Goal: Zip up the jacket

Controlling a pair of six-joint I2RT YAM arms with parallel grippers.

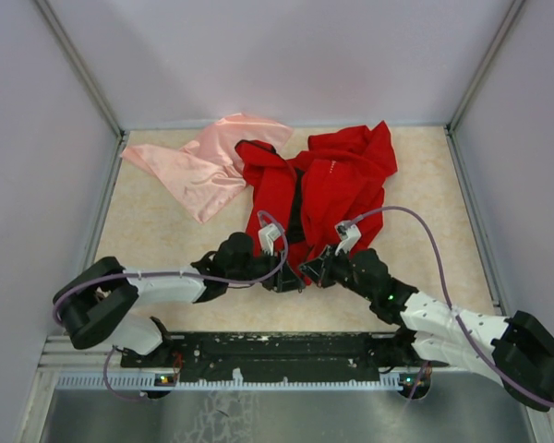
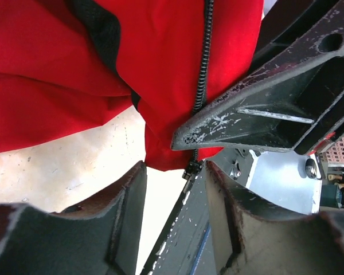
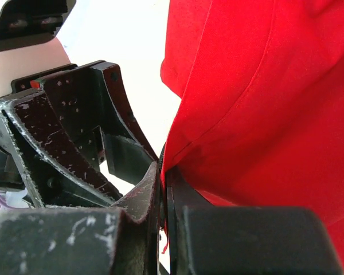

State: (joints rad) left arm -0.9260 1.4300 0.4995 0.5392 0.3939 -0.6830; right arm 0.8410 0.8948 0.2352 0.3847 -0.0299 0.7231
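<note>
Setting: beige speckled tabletop, boxed in by pale grey walls.

Item 1: bright red long-sleeved fabric jacket. It lies crumpled at mid-table toward the far wall, with its near hem reaching to the arms. A black toothed zipper runs down the front. From above, a dark band shows along the opening. How much of the zip is joined cannot be told.

Item 2: pale pink shiny cloth, left of the jacket and touching its far left part. Neither arm is on it.

Item 3: right gripper, black, two-finger. Its fingers are pressed together on the red hem edge beside the zip. Judged purpose: to anchor the bottom of the jacket so the zipper line stays taut under a pull.

Item 4: left gripper, black, two-finger, just beside the right one at the hem. Its jaws are partly apart, one finger on either side of the zipper's lower end, with nothing clamped. Whether a pad touches the small black fitting there cannot be told. Judged purpose: positioned to take the slider.
</note>
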